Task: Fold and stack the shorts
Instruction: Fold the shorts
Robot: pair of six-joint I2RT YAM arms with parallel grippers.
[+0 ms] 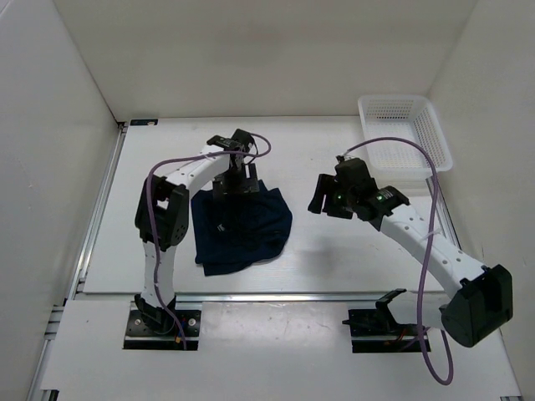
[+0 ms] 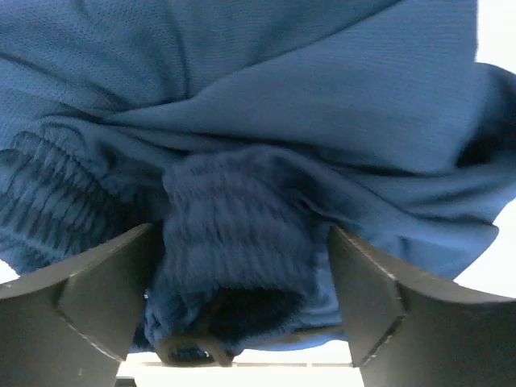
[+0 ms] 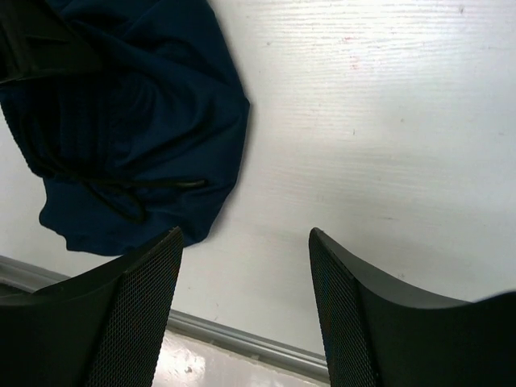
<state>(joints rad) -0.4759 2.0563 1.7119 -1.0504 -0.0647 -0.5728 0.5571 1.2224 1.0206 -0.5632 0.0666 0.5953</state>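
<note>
Shorts: one dark navy pair (image 1: 242, 227) was found lying crumpled on the white table (image 1: 351, 251), spread out on the near side of the left jaws and well off to the left of the right jaws.
Left gripper (image 1: 236, 189): it was pointed down onto the far edge of the shorts, where the cloth was gathered up.
Left jaws: they were open around a bunched fold of the ribbed waistband. In the wrist view the fold was seen filling the whole gap, lying loose between both dark fingers (image 2: 97, 298).
Cloth beyond the left jaws: smoother fabric was draped in broad folds past the fingertips. More gathered waistband was seen just outside the left finger.
Cord: a thin dark loop (image 2: 189, 351) was seen hanging below the fold, between the jaws.
Right gripper (image 1: 320, 199): it was held above bare table, apart from the shorts, and tilted down toward the near left.
Right jaws: they were spread apart, with only white tabletop seen between the two fingers (image 3: 129, 314).
Shorts from the right wrist: the rounded edge of the pile was seen beyond and outside the left finger, touched by neither jaw.
Basket: a white mesh one (image 1: 393, 100) was set at the far right corner of the table, behind the right jaws and well apart from the shorts.
Cables: a purple one (image 1: 430, 209) was looped along the right arm.
</note>
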